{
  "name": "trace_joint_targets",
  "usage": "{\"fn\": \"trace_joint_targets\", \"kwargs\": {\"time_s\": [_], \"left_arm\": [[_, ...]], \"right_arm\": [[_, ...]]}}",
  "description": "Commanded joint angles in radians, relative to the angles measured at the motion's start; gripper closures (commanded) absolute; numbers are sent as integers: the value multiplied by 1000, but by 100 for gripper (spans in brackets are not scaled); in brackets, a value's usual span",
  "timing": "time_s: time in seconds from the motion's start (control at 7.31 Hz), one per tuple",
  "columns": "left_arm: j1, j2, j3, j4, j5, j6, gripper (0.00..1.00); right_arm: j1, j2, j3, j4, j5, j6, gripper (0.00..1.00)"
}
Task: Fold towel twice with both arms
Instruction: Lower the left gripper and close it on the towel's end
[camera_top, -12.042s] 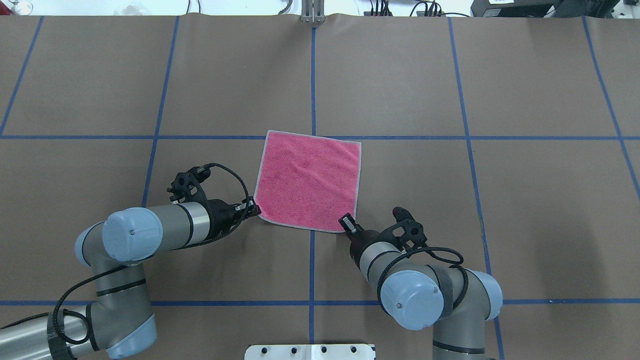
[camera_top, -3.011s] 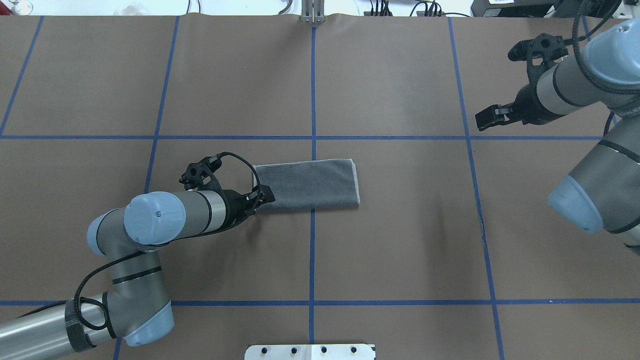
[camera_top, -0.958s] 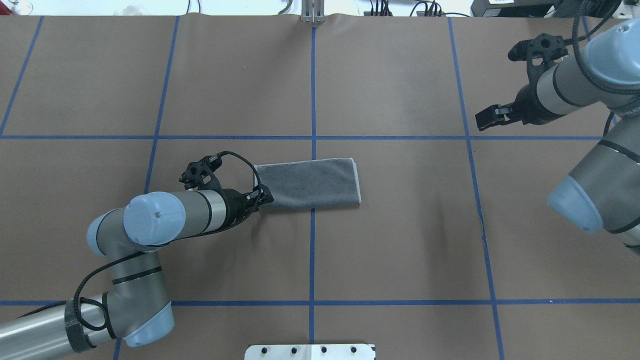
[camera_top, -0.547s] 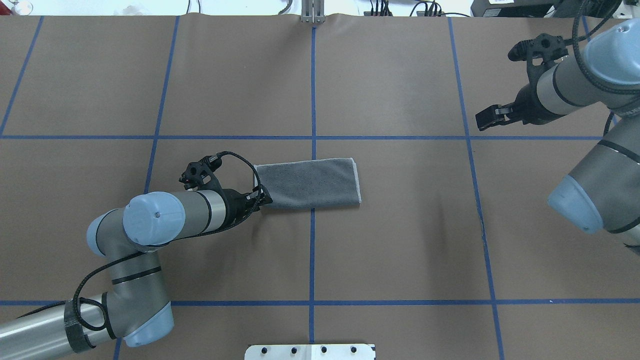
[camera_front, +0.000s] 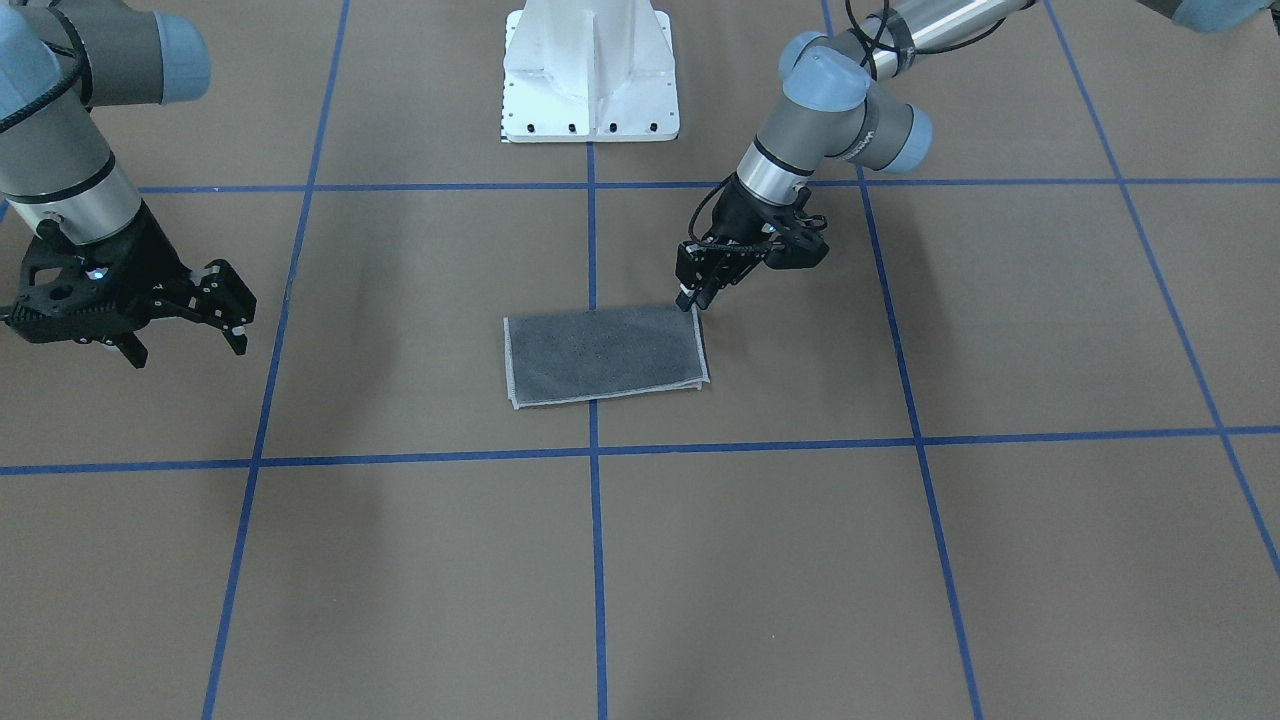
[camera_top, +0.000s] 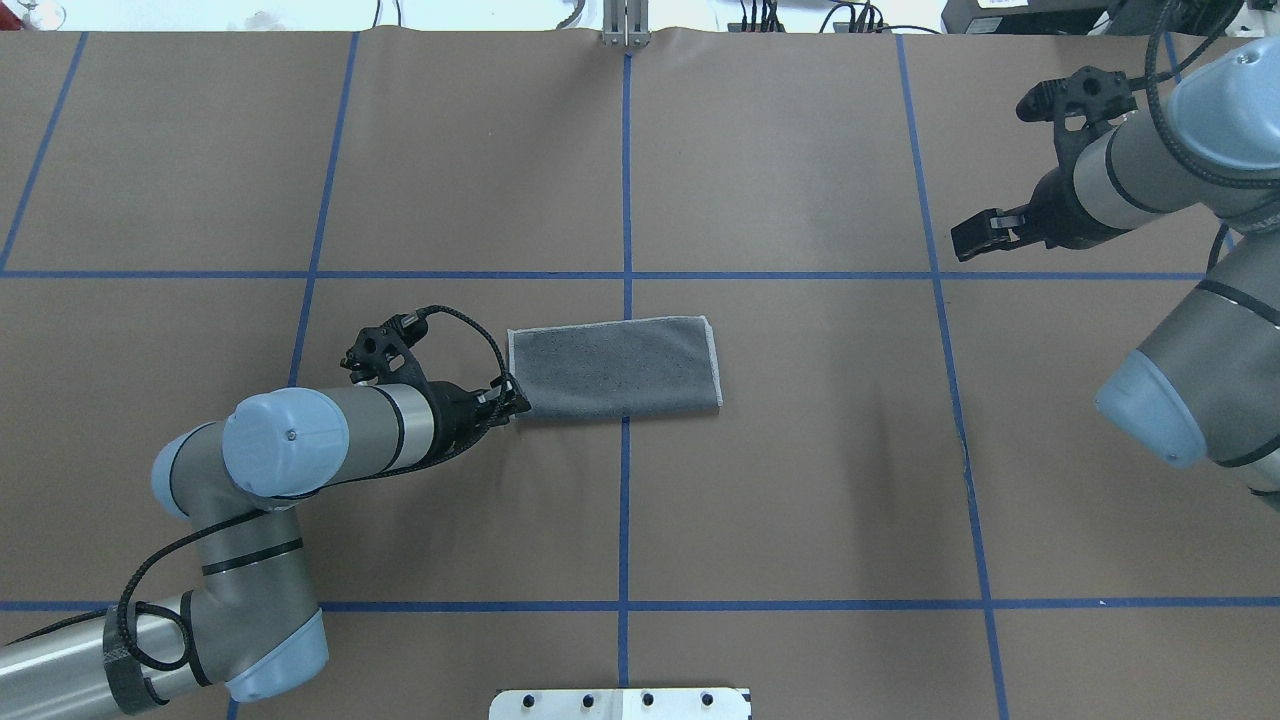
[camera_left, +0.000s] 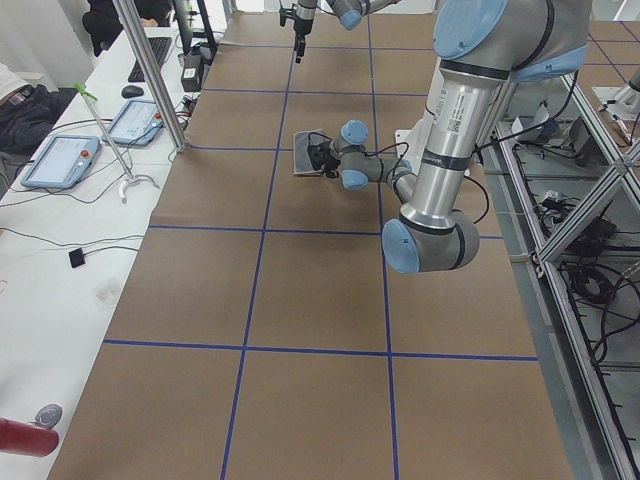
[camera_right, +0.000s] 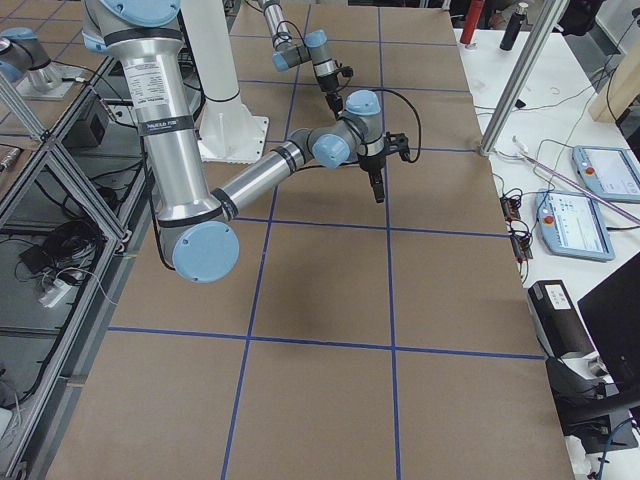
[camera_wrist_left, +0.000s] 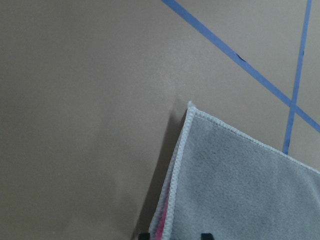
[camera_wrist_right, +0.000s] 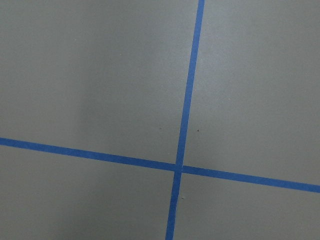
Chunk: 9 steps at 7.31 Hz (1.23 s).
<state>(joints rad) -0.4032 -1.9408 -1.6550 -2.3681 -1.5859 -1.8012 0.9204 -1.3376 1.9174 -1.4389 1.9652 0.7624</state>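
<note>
Since half a second ago, the left arm has drawn back a little toward its own side. The left gripper (camera_top: 517, 402), which had overlapped a corner of the towel (camera_top: 615, 367), now sits at the very tip of that corner. Neither the towel nor the right arm has moved.

The towel is folded into a long rectangle, dark grey face up, with light grey stitching along its rim. It lies flat on the brown table (camera_top: 800, 500) and stretches away directly ahead of the left jaws, across one of the blue tape lines (camera_top: 626, 500). In the left wrist view, two dark fingertips (camera_wrist_left: 205, 235) just show at the bottom edge with a gap between them, so these jaws stand a little apart. The towel's stitched edge runs down into that gap, with a sliver of pink showing between the layers. Whether the fingertips touch the cloth cannot be told.

The right gripper (camera_top: 967, 238) is well apart from the towel, far off to the side of the left jaws. Its jaws are spread open. They hang over bare table paper, and the right wrist view shows only two crossing tape lines.
</note>
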Motion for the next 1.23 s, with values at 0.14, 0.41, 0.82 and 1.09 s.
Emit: {"fn": "trace_joint_targets", "kwargs": {"time_s": [0.14,0.41,0.82,1.09], "left_arm": [[4,3,0,3,0,0,50],[23,-9,14,4,3,-1,51],[21,-10,15,3,3,-1,68],[21,-6,18,3,3,-1,70]], "right_arm": [[0,0,0,0,0,2,1],[0,0,0,0,0,2,1],[0,-3,0,0,0,0,1],[0,-3,0,0,0,0,1]]}}
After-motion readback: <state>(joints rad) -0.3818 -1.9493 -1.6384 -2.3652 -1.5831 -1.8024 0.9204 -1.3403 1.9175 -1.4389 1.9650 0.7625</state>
